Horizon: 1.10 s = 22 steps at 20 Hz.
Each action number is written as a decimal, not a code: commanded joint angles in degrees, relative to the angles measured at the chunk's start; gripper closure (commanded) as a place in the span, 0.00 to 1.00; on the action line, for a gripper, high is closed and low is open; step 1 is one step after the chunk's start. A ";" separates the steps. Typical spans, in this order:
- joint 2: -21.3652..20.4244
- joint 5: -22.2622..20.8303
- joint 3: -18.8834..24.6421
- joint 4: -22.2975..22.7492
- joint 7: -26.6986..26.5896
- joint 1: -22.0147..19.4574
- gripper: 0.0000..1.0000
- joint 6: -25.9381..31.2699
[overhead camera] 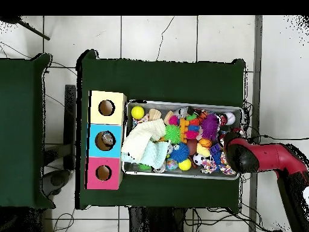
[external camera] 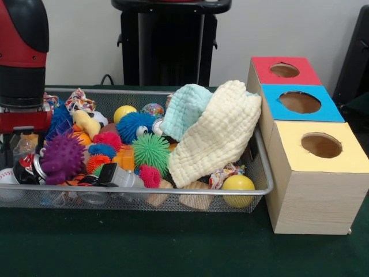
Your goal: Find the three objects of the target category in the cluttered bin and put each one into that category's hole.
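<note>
The silver wire-mesh bin (external camera: pixel 173 192) is packed with toys: a purple spiky ball (external camera: pixel 62 157), a green spiky ball (external camera: pixel 151 151), a blue spiky ball (external camera: pixel 131 126), a yellow ball (external camera: pixel 238 184) and wooden blocks (external camera: pixel 196 199). A pale yellow cloth (external camera: pixel 216 135) and a mint cloth (external camera: pixel 184 109) lie over its right half. My gripper (external camera: pixel 23 130) hangs under the red and black arm at the bin's left end, low among the toys. In the overhead view the arm's head (overhead camera: pixel 238 154) covers the right end of the bin (overhead camera: pixel 181 103).
Three wooden boxes stand in a row beside the bin, each with a round hole: red top (external camera: pixel 305 75), blue top (external camera: pixel 328 112), yellow top (external camera: pixel 351 158). In the overhead view something pale shows inside the blue box's hole (overhead camera: pixel 107 140). A baseball (external camera: pixel 7 176) lies at the bin's left corner.
</note>
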 commanded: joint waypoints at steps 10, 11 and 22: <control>-4.01 7.97 2.83 7.63 -11.65 -1.87 0.00 5.92; -3.99 8.32 2.94 7.70 -11.77 -1.98 0.00 5.95; -1.15 -2.76 1.36 4.70 -17.78 0.67 0.00 -0.33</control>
